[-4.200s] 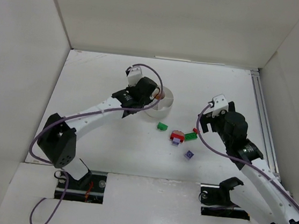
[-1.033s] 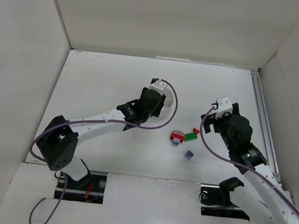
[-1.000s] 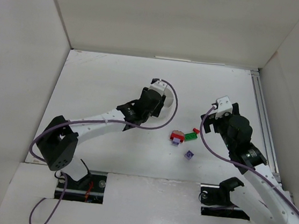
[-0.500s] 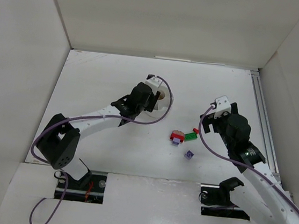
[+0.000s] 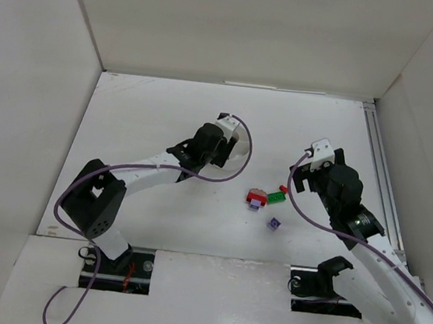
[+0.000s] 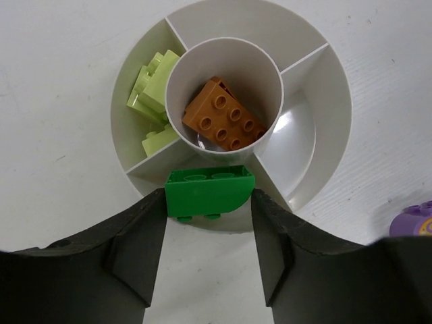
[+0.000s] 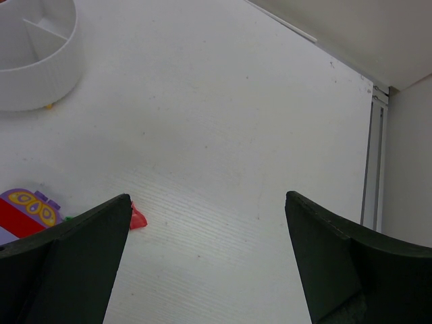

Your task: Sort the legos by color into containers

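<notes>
My left gripper [image 6: 208, 202] is letting go of a dark green brick [image 6: 209, 191] over the near wedge of the round white dish [image 6: 331, 88]. The centre well holds an orange-brown brick [image 6: 223, 121]. The left wedge holds lime green bricks [image 6: 152, 101]. In the top view the left gripper [image 5: 219, 148] covers most of the dish. My right gripper [image 7: 208, 199] is open and empty above bare table, right of the loose bricks; it also shows in the top view [image 5: 305, 176].
Loose bricks lie between the arms: a red and purple cluster [image 5: 256, 199], a green brick [image 5: 276, 196], a small red piece [image 5: 284, 188] and a purple brick [image 5: 274, 224]. White walls enclose the table. A rail [image 5: 379, 173] runs along the right edge.
The dark green brick that lay on the table 4.2 s ago is now in my left gripper. Over the last second that gripper moved down over the dish. The right arm barely moved.
</notes>
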Controlling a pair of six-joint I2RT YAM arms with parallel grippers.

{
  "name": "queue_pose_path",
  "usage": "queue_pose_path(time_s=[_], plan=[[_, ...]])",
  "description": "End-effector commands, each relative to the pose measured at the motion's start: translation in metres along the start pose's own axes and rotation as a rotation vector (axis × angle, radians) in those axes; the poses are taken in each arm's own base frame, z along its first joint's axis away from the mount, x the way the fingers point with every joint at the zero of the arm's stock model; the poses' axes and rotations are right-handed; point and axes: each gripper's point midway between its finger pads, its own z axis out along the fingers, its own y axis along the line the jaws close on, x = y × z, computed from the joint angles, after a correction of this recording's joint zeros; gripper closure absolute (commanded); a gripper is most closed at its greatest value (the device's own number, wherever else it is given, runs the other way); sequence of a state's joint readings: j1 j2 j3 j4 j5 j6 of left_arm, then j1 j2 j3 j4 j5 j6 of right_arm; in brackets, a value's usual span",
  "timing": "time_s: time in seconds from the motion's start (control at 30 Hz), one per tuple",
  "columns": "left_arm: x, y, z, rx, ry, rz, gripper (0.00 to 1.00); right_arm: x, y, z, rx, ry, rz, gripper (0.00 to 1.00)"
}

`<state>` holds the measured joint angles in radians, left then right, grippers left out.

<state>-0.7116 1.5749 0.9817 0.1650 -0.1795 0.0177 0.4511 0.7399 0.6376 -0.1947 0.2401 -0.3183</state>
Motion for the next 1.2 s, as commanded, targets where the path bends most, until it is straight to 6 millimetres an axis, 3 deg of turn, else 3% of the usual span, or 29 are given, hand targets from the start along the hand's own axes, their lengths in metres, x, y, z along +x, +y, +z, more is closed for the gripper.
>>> queue_pose_path(time_s=[0.0,0.17,0.3,0.4,0.43,0.5,0.63,0.7,0.73,0.93,1.0,1.17], plan=[[-0.021,0.003,-0.004,-0.016,-0.051,-0.023,0.50,-0.009,-0.008,0.000,0.034,-0.031,0.013,0.00],[-0.035,0.000,-0.015,0.008,-0.088,-0.041,0.29,-0.009,-0.008,0.000,0.034,-0.031,0.013,0.00],[-0.050,-0.010,-0.031,0.085,-0.134,-0.056,0.22,-0.009,-0.008,0.000,0.034,-0.031,0.013,0.00],[-0.062,-0.015,-0.051,0.132,-0.187,-0.073,0.09,-0.006,-0.006,-0.002,0.027,-0.010,0.047,0.00],[-0.060,-0.016,-0.055,0.146,-0.188,-0.087,0.00,-0.004,-0.002,-0.002,0.013,-0.005,0.058,0.00],[-0.075,-0.017,-0.076,0.173,-0.256,-0.135,0.00,-0.002,0.003,-0.004,-0.010,0.011,0.096,0.00],[-0.078,-0.013,-0.105,0.182,-0.314,-0.301,0.00,0.023,0.022,-0.001,-0.058,0.121,0.205,0.00],[-0.063,-0.017,-0.111,0.193,-0.278,-0.346,0.00,0.036,0.030,-0.001,-0.063,0.194,0.270,0.02],[-0.066,-0.014,-0.120,0.191,-0.300,-0.413,0.00,0.054,0.037,-0.002,-0.046,0.281,0.341,0.02],[-0.027,-0.022,-0.135,0.215,-0.235,-0.483,0.00,0.092,0.066,0.002,-0.034,0.422,0.573,0.05],[-0.017,-0.025,-0.137,0.219,-0.213,-0.489,0.00,0.091,0.080,0.010,-0.067,0.417,0.657,0.08],[0.000,-0.026,-0.147,0.233,-0.170,-0.514,0.00,0.095,0.089,0.016,-0.064,0.446,0.780,0.13]])
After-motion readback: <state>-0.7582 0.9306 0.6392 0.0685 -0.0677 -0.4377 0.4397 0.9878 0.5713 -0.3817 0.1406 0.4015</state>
